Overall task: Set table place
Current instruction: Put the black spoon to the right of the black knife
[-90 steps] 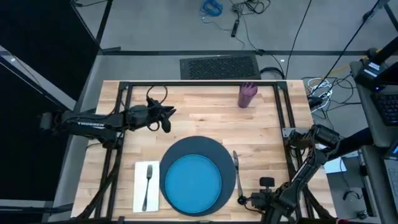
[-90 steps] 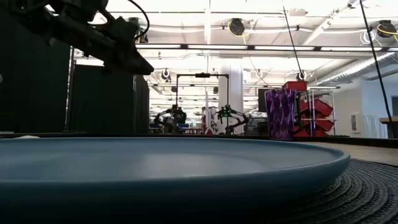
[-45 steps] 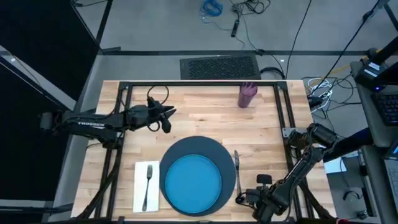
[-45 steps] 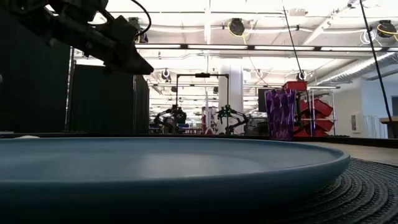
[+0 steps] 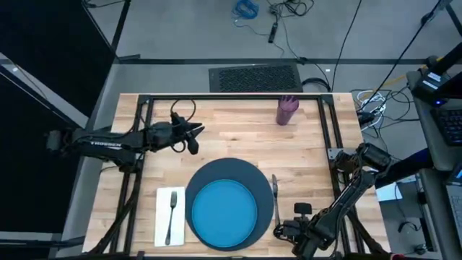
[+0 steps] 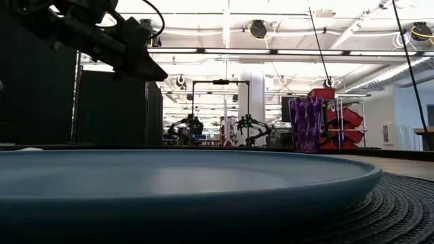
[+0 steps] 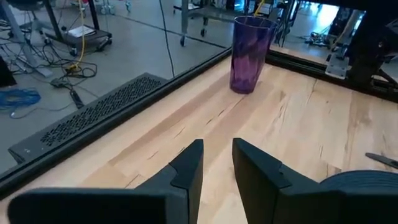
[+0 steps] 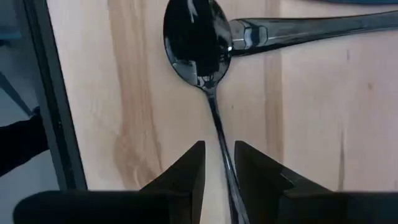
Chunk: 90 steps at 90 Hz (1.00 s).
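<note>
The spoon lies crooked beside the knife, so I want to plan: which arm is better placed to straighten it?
The right. In its wrist view the right gripper sits directly over the spoon, fingers straddling the handle, near the knife. The left gripper hangs far off, over bare table toward the cup.

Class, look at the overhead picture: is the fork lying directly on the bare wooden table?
No. The fork lies on the white napkin, left of the charger, not on the bare table.
</note>
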Tool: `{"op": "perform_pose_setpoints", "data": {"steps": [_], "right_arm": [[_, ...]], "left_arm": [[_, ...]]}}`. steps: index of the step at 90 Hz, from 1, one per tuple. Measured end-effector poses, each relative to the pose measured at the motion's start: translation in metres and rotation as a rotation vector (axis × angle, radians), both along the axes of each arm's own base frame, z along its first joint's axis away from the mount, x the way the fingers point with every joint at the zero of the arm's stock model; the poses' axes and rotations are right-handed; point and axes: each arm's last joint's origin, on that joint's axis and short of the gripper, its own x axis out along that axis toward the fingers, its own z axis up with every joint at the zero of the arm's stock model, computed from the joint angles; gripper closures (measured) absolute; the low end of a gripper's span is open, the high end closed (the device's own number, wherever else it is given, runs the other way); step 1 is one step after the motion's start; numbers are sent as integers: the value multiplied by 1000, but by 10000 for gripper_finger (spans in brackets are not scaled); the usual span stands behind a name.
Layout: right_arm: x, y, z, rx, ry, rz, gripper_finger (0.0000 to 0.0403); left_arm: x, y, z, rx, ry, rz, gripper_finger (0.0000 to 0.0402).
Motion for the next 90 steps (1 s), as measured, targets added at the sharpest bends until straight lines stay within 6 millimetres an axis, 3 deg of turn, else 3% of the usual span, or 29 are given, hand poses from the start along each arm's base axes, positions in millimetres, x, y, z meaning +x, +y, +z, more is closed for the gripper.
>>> {"op": "perform_pose_setpoints", "data": {"steps": [90], "right_arm": [[1,-10,-23,20,-35,-34,330]], "left_arm": [[0,0,0,1,-4,-1,330]]}}
